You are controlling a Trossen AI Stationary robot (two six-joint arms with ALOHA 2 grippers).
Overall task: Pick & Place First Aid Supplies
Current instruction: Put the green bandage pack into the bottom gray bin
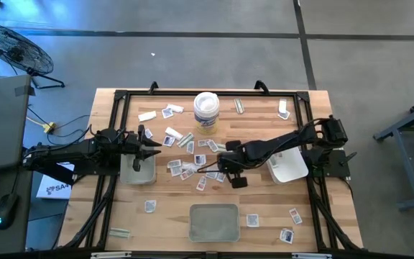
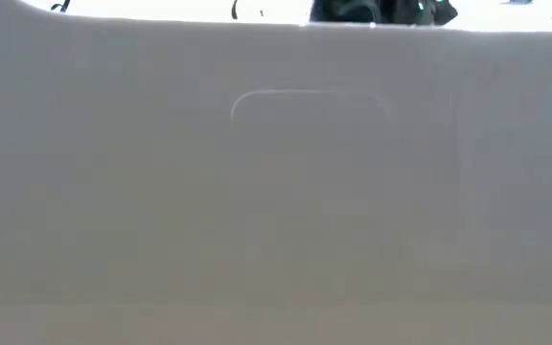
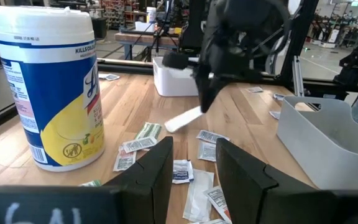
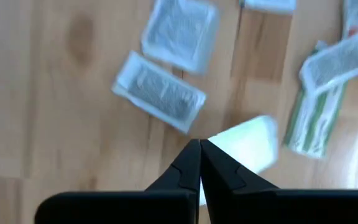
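Small first aid packets (image 1: 185, 167) lie scattered flat on the wooden table; the left wrist view shows more of them (image 3: 138, 144), the right wrist view some below the fingers (image 4: 160, 92). My right gripper (image 1: 223, 168) hovers over the middle of this scatter, shut on a white strip wrapper (image 3: 182, 119). My left gripper (image 1: 149, 146) is open (image 3: 194, 167) at the table's left, beside a grey tray (image 1: 139, 171), touching nothing. The low view is blocked by a tray wall (image 2: 305, 192). My right gripper (image 4: 199, 154) pinches the white strip wrapper by one end (image 4: 219, 142) between its two fingertips, coming from above and pointing down. The wrapper is lifted clear of the table and hangs tilted below the fingers (image 3: 205, 93), its free end (image 3: 169, 126) lowest.
A white tub with a yellow and blue label (image 1: 205, 111) stands at the far middle. A white tray (image 1: 290, 167) sits to the right and a grey tray (image 1: 214, 221) at the near edge. Loose packets (image 1: 254, 219) lie near the table's corners.
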